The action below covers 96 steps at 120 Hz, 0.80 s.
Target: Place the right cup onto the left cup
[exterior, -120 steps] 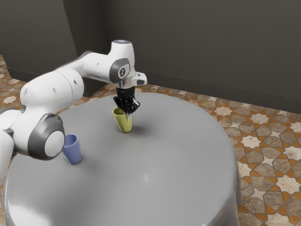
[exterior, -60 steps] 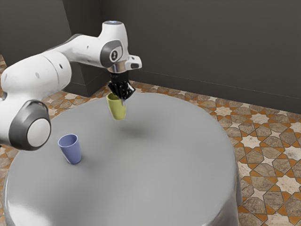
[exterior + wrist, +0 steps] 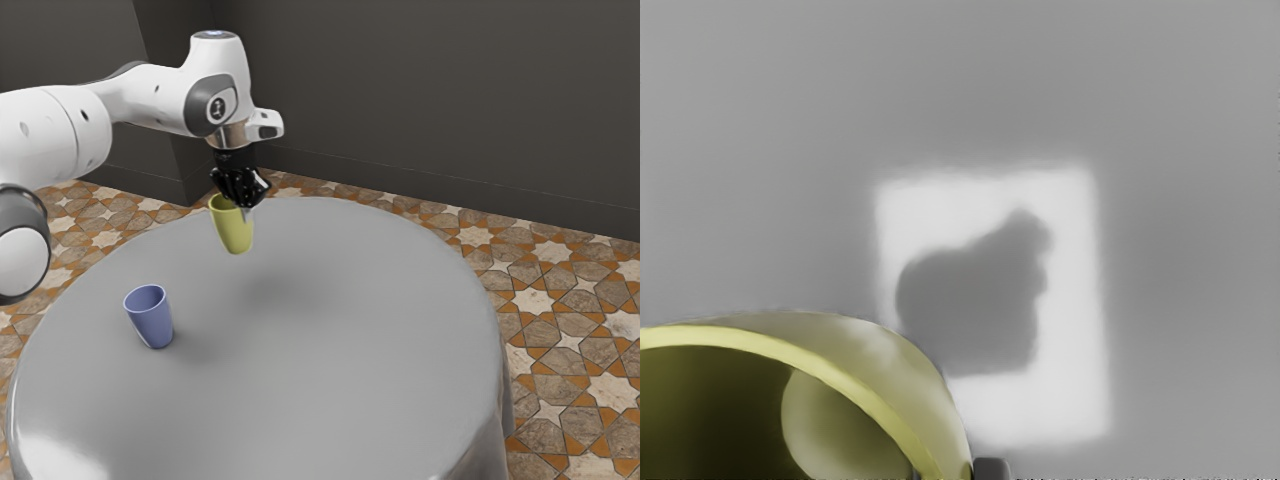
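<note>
Table [image 3: 300,390]: covered in grey cloth
Blue cup [image 3: 153,320]: set on the table, mouth up
Yellow cup [image 3: 234,234]: held in the air above the table, mouth up, apart from the blue cup
Gripper [image 3: 246,209]: pointed down, clamped on the yellow cup at its rim
Floor [image 3: 570,305]: laid with patterned tiles

A soft-edged shadow (rather dark) cuts the tabletop's [image 3: 1180,120] bright glare.

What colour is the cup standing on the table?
The cup is blue, seen best in the exterior view.
</note>
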### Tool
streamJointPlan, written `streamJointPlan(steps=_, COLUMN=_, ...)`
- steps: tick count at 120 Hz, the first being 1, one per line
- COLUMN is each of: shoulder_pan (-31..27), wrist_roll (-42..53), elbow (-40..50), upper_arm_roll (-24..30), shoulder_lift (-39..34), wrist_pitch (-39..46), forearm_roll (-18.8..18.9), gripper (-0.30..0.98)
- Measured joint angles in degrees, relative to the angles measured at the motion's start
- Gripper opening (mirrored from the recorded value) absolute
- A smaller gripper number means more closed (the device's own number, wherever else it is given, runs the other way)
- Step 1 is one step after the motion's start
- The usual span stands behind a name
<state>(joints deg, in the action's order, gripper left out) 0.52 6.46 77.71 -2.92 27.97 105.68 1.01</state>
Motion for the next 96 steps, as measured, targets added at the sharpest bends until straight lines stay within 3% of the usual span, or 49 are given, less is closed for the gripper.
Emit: streamJointPlan(steps=96, shoulder_pan=-0.2, wrist_roll=-1.5, elbow=26.4, upper_arm_roll=-1.1, shoulder_lift=-19.2, wrist_pitch=10.5, forearm_roll=0.3, gripper=-0.1)
